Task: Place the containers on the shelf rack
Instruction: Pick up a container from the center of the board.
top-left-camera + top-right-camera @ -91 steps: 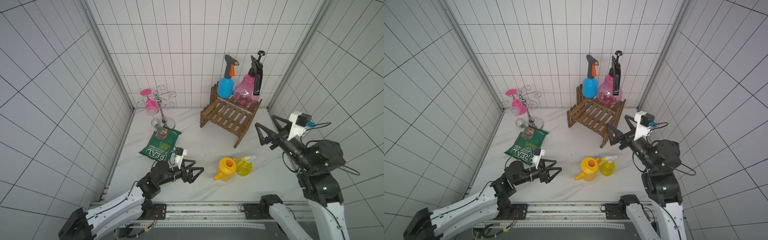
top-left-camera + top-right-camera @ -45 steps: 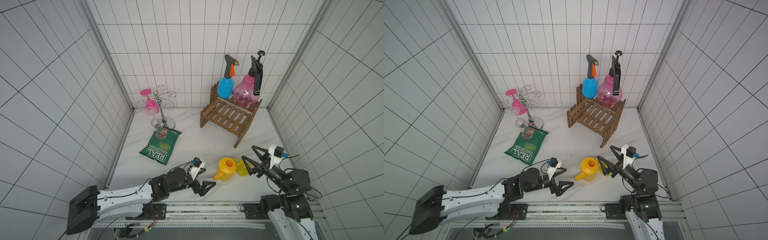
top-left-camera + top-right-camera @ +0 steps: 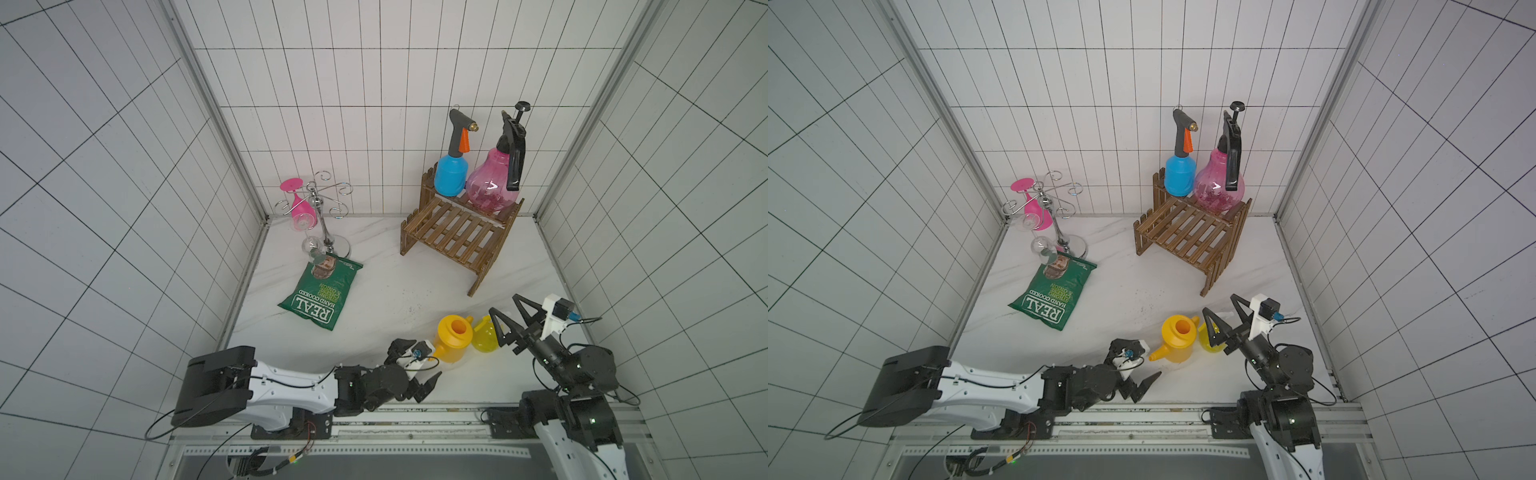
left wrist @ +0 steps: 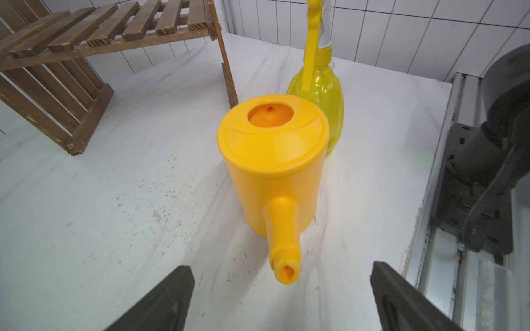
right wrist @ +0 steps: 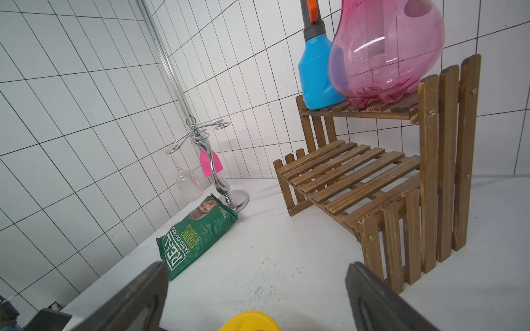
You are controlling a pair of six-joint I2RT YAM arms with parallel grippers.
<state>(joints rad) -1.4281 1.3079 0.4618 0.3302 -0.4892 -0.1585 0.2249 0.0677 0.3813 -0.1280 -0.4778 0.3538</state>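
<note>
We see the blue sprayer [image 3: 450,176] and pink sprayer [image 3: 490,189] shelved on the rack [image 3: 453,237]; can [image 3: 455,343] and yellow sprayer [image 3: 484,340] wait on the table [image 3: 382,282]. Left gripper [image 3: 419,359] and right gripper [image 3: 504,303] gape, empty.

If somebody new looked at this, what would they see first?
Probably the bright blue sprayer and the pink sprayer, standing side by side on the top step of the brown shelf rack at the back. Next, the yellow watering can and the small yellow sprayer, close together on the white table near the front. A green crisp bag lies flat by the chrome glass stand.
</note>
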